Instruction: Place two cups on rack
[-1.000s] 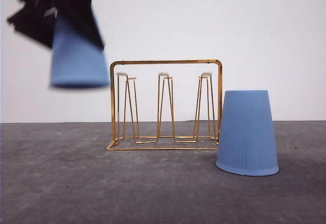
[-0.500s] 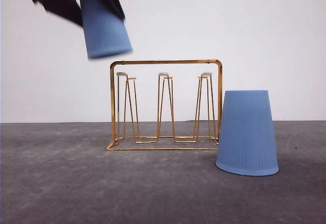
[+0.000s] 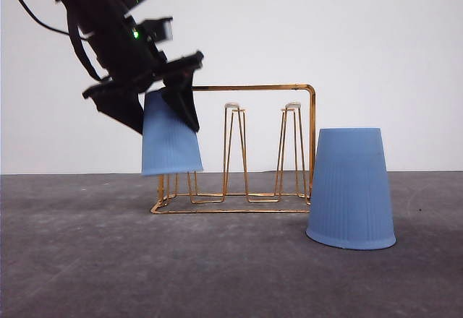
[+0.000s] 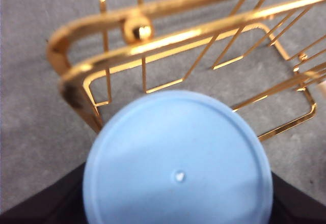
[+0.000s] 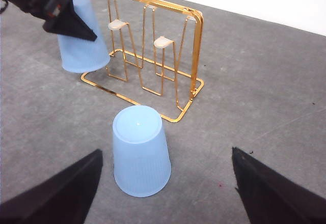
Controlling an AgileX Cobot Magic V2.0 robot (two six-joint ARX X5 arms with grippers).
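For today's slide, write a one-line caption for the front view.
Left gripper lowers an upside-down blue cup over the gold rack's left pegs; a second cup waits on the table.

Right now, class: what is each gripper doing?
Left gripper: shut on a blue cup, mouth down at the rack.
Right gripper: open, holding nothing.

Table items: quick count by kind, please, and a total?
Cups: 2, one in the left gripper, one inverted on the table.
Rack: 1.
Total: 3.
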